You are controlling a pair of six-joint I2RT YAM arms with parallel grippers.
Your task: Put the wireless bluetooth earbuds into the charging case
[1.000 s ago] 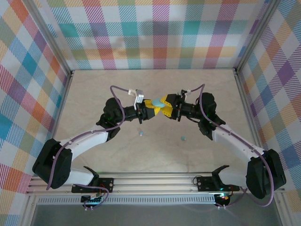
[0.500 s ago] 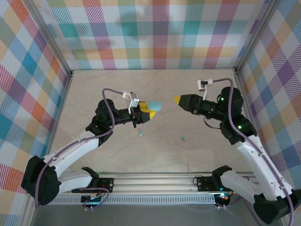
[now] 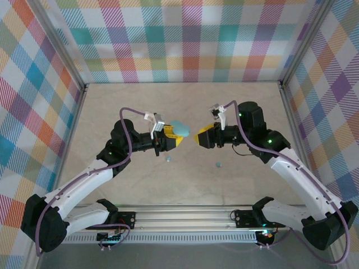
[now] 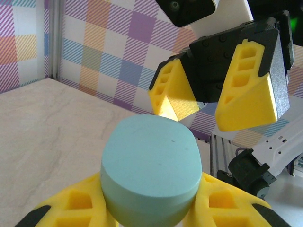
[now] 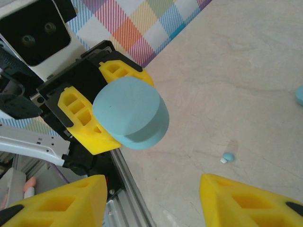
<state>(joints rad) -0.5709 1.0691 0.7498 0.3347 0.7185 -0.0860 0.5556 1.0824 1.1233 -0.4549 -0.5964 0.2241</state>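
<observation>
Right now the left fingers (image 3: 170, 136) are clenched on the pale blue charging case (image 3: 180, 128), held up off the counter (image 3: 112, 101), while the right fingers (image 3: 202, 137) face it, spread apart and empty.

From above, the round case sits pinched between the two yellow left fingers near the middle of the counter. The right fingers are just beside it to the right, not touching it. The left wrist view has the case (image 4: 151, 170) wedged low between its own fingers (image 4: 71, 208), with the open right fingers (image 4: 246, 90) beyond it. Two tiny earbuds lie loose on the counter on the near side. One earbud (image 3: 168, 159) is just near of the left fingers, and the other earbud (image 3: 219, 165) is near and right of the right fingers. Both are apart from the case.
</observation>
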